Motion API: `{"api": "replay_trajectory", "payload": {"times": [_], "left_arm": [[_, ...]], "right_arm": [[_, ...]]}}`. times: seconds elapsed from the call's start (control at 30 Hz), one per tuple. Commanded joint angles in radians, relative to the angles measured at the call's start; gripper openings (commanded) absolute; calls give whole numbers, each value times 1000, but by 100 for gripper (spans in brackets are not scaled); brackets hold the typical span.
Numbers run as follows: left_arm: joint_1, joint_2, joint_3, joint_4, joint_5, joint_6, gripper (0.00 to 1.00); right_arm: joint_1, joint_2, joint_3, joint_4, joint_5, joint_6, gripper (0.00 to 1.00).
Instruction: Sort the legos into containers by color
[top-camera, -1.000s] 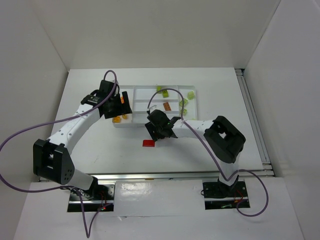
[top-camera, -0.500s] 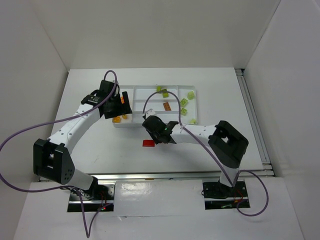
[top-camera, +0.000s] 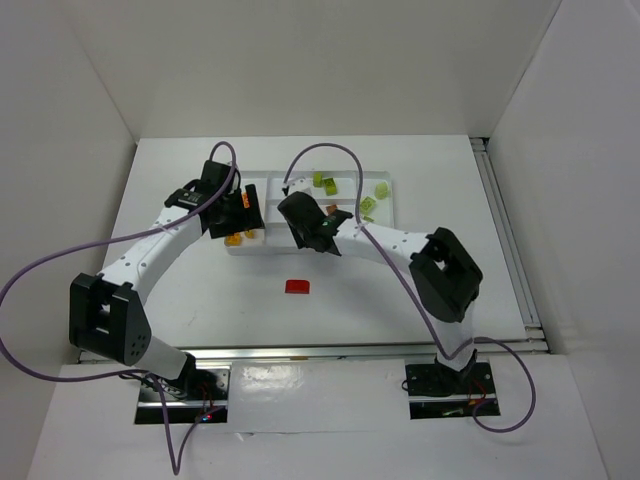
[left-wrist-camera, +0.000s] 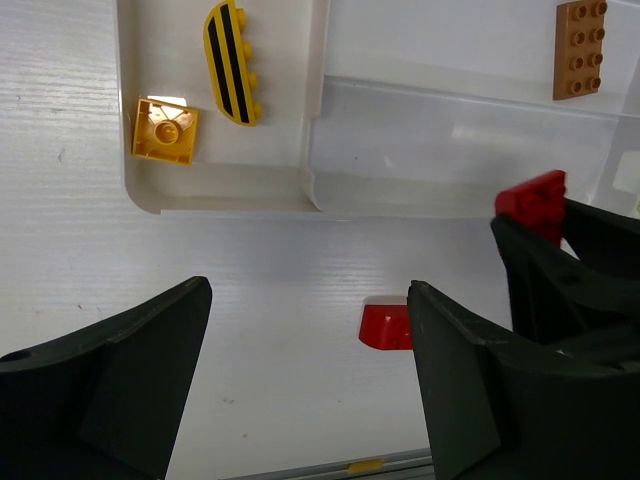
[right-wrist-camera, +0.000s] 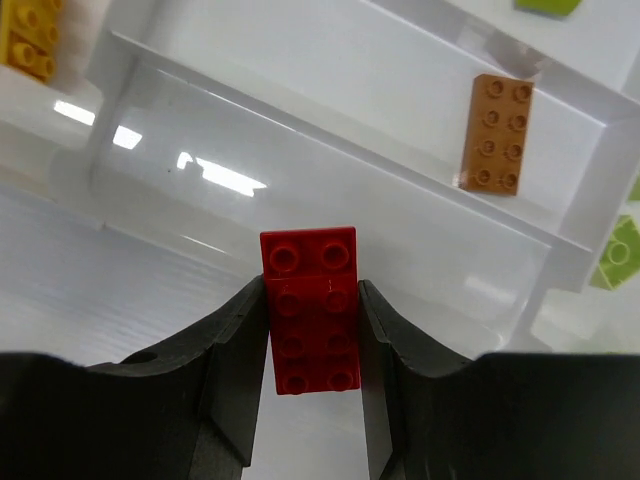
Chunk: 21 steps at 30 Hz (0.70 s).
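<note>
My right gripper (right-wrist-camera: 312, 300) is shut on a red lego (right-wrist-camera: 310, 310) and holds it above the near wall of the white container tray (right-wrist-camera: 330, 215). In the top view that gripper (top-camera: 303, 224) hangs over the tray's (top-camera: 385, 228) middle. A second red lego (top-camera: 297, 286) lies on the table in front of the tray, also seen as a red lego (left-wrist-camera: 388, 325) in the left wrist view. My left gripper (left-wrist-camera: 310, 300) is open and holds nothing, hovering at the tray's left end (top-camera: 240, 215). A brown lego (right-wrist-camera: 497, 133), a yellow oval (left-wrist-camera: 232, 62) and a yellow brick (left-wrist-camera: 165, 130) lie in compartments.
Green legos (top-camera: 368, 205) sit in the tray's right compartments. The right gripper's black body (left-wrist-camera: 570, 270) stands close beside my left gripper's right finger. White walls enclose the table on three sides. A metal rail (top-camera: 330, 350) runs along the near edge.
The right gripper shut on a red lego and carried it from the table in front of the tray up over the tray. The left arm stayed put.
</note>
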Motion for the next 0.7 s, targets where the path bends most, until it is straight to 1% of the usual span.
{"api": "replay_trajectory", "payload": {"times": [0.0, 0.03, 0.07, 0.13, 0.17, 0.2, 0.27, 0.3, 0.37, 0.4, 0.43, 0.47, 0.53, 0.6, 0.63, 0.67], "left_arm": [[1, -7, 39, 4, 1, 14, 90], [1, -7, 29, 4, 1, 14, 90], [1, -7, 29, 4, 11, 14, 90], [1, -7, 20, 4, 11, 14, 90], [1, -7, 11, 4, 11, 14, 90], [1, -7, 11, 4, 11, 14, 90], [1, -16, 11, 4, 11, 14, 90], [1, -16, 11, 4, 11, 14, 90], [1, -16, 11, 4, 1, 14, 90], [1, -16, 20, 4, -8, 14, 90], [1, -25, 20, 4, -24, 14, 90], [1, -25, 40, -6, -34, 14, 90], [10, -25, 55, -19, -74, 23, 90], [10, -34, 64, -19, -87, 23, 90], [10, -34, 65, -19, -87, 23, 90], [10, -34, 65, -19, -87, 23, 90]], "right_arm": [[-24, 71, 72, 6, 4, -9, 31], [-24, 100, 89, 6, 4, 0, 33], [-24, 111, 118, 6, 4, 0, 40], [-33, 131, 129, 6, 15, 12, 61], [-33, 131, 141, 6, 15, 24, 65], [-33, 131, 141, 18, 15, 24, 72], [-33, 96, 117, 30, 15, 49, 81], [-33, 84, 89, 31, 27, 49, 84], [-33, 38, 52, 46, 27, 60, 84], [-33, 20, 34, 46, 27, 70, 81], [-33, 0, -10, 58, 13, 70, 70], [-33, -49, -38, 73, 4, 70, 67], [-12, -103, -144, 104, -17, 61, 66], [22, -178, -219, 164, -102, 9, 66], [34, -198, -286, 184, -128, -8, 68], [56, -224, -313, 208, -173, -21, 69]]}}
